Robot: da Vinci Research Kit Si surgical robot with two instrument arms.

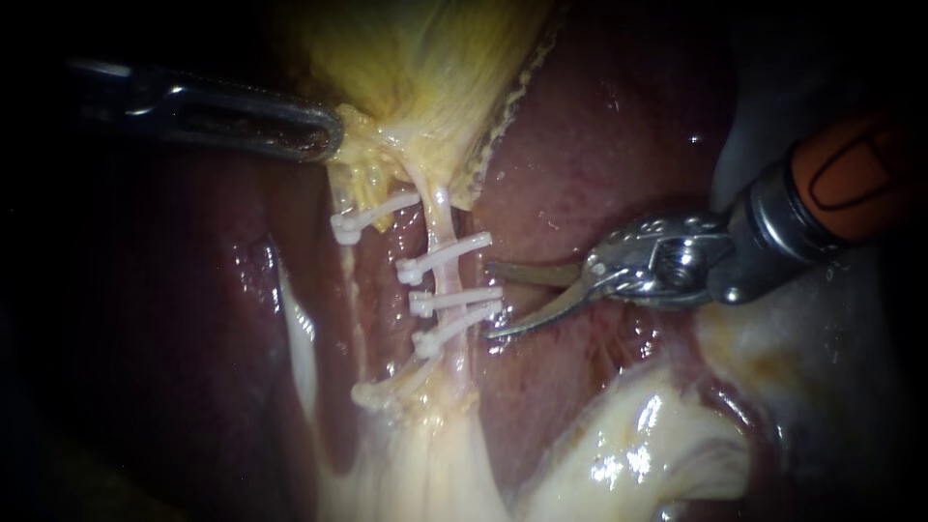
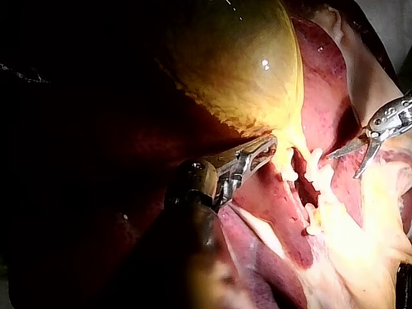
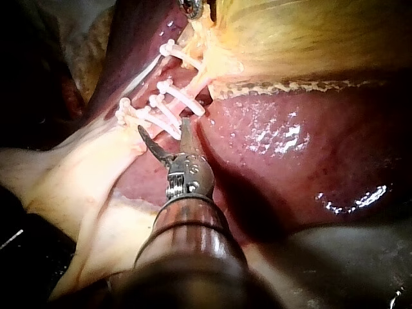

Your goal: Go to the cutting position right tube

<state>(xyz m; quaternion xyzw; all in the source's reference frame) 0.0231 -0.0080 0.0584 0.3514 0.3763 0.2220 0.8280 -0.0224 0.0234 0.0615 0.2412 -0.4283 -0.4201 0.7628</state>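
Note:
The right tube [image 1: 442, 215] runs pale down from the yellow gallbladder [image 1: 425, 58] and carries three white clips [image 1: 454, 301]. My right instrument [image 1: 491, 300] comes in from the right with curved blades open, their tips just right of the tube, level with the lower clips, nothing between them. In the right wrist view its blades [image 3: 163, 129] spread just short of the clips [image 3: 174, 98]. My left instrument [image 1: 324, 135] is shut on the gallbladder's lower edge; the left wrist view shows its jaws [image 2: 261, 151] on that yellow tissue [image 2: 244, 64].
A left tube [image 1: 350, 261] with white clips [image 1: 372, 214] lies left of the right one. Dark red liver [image 1: 599, 145] spreads behind and to the right. Pale fatty tissue [image 1: 628, 445] bulges below the right instrument.

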